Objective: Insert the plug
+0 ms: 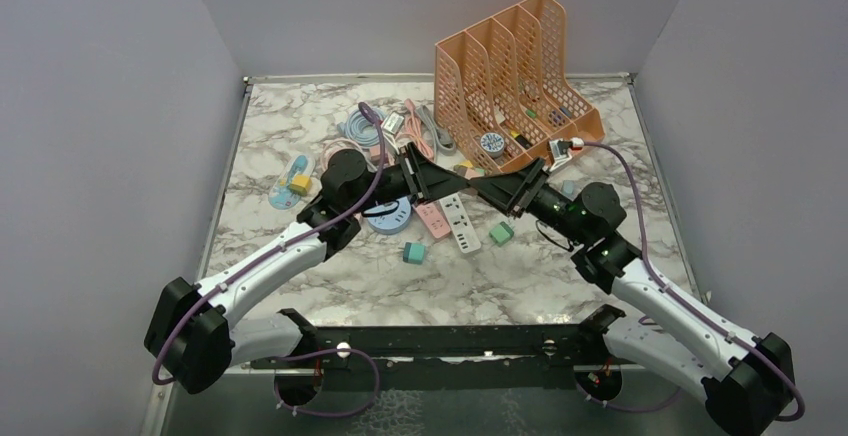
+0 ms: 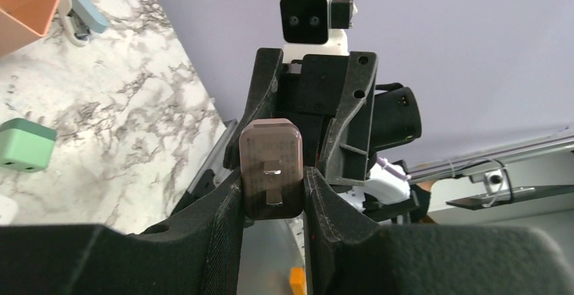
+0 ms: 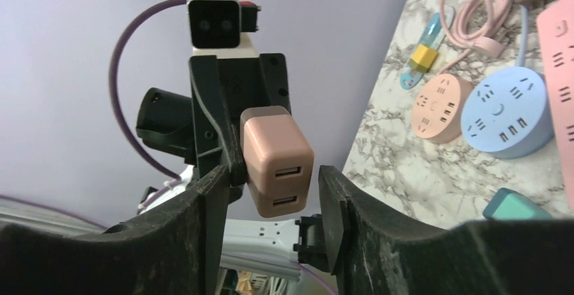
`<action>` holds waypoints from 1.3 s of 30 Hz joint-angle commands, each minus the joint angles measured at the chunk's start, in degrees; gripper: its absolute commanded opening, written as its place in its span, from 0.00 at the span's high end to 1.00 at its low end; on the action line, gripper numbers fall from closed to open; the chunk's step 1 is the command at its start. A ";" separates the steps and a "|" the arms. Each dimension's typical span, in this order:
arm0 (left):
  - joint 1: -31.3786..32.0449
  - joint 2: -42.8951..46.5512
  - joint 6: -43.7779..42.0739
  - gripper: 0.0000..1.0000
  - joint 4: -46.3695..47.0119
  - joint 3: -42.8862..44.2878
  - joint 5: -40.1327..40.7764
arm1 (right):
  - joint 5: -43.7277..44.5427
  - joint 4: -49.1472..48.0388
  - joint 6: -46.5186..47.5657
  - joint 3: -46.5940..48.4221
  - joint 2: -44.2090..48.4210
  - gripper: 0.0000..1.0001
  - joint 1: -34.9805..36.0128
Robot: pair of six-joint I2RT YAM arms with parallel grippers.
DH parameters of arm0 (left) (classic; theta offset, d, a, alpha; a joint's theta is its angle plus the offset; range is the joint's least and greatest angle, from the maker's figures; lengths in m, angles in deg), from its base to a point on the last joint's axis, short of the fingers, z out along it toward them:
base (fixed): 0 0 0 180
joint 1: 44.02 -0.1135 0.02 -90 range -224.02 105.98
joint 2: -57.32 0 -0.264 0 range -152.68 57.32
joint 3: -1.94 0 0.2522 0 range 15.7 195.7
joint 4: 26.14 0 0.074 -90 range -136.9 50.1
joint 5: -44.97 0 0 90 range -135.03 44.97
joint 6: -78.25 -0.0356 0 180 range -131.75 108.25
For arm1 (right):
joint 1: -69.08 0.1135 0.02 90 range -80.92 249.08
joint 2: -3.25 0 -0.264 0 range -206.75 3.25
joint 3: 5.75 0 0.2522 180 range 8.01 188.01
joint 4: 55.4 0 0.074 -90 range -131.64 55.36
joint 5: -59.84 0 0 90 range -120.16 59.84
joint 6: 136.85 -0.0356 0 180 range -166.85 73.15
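A dusty-pink plug adapter [image 2: 271,147] sits between my left gripper's [image 2: 272,181] fingers, its two metal prongs facing the left wrist camera; the jaws are shut on its sides. In the right wrist view the same adapter [image 3: 274,143] shows its two USB ports between my right gripper's [image 3: 271,180] open fingers, with a gap on its right side. In the top view both grippers meet tip to tip above the table's middle, the left gripper [image 1: 452,178] against the right gripper [image 1: 482,186]. A pink power strip [image 1: 432,218] and a white power strip [image 1: 461,222] lie just below them.
An orange file rack [image 1: 515,76] stands at the back right. A round blue socket hub [image 1: 388,214], coiled cables [image 1: 365,126], a green cube [image 1: 501,232] and a teal cube [image 1: 413,252] lie on the marble table [image 1: 330,286].
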 commanded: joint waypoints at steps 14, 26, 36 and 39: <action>-0.32 2.64 7.53 1.00 10.78 -0.21 -1.11 | -1.42 -18.18 -7.43 -1.03 -2.53 0.49 0.26; -0.48 2.73 7.82 0.81 12.16 -2.53 -0.39 | -1.43 -11.08 -1.12 3.07 -4.85 0.77 0.26; -6.39 7.57 -0.35 0.24 5.18 -8.77 2.06 | 3.04 17.36 17.10 12.06 -5.04 0.88 0.26; -7.79 10.69 -8.19 0.20 -5.16 -9.27 5.65 | 4.59 28.10 26.77 17.54 -8.89 0.88 0.26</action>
